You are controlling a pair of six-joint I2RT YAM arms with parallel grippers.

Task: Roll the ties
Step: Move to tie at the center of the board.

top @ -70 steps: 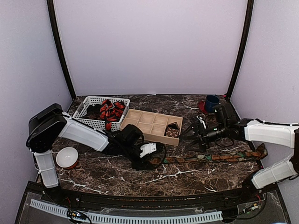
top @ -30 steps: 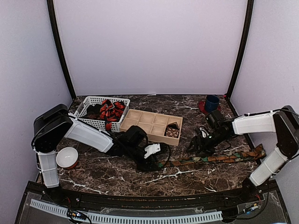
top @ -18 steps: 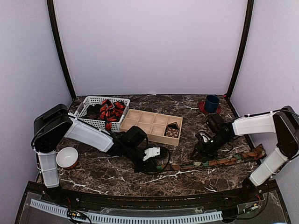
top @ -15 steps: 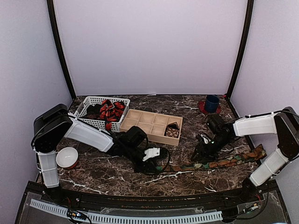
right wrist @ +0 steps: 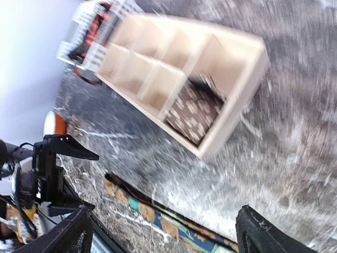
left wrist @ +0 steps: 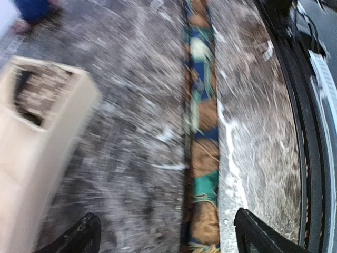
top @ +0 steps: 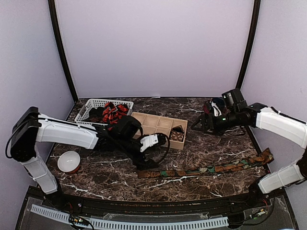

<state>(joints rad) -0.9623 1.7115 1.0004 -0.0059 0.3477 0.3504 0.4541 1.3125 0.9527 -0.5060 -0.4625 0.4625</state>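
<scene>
- Patterned tie (top: 206,169), brown-orange with green and blue patches: lies flat and unrolled on the table (top: 201,146), in front of the wooden tray (top: 152,120). It is a long strip that starts just nearer than the tray's front edge and runs away to the tray's right. No part of it is rolled.
- Dotted tie (top: 177,135): a brown bundle sitting in the tray's near-right corner compartment. The other compartments in view show bare wood.
- Red-and-black ties (top: 114,112): heaped in the white basket (top: 91,105), which sits just beside the tray's left end.
- Left fingers (left wrist: 79,240): spread wide and holding nothing. They are in front of the tray's near edge, over the patterned tie's left end. In the wrist view the strip runs between the two tips. The view is blurred, so contact cannot be judged.
- Right fingers (right wrist: 71,234): spread wide and holding nothing. They are raised off the table to the tray's right and point toward the tray.
- White bowl (top: 69,161): well apart from the tray, to its left and nearer.
</scene>
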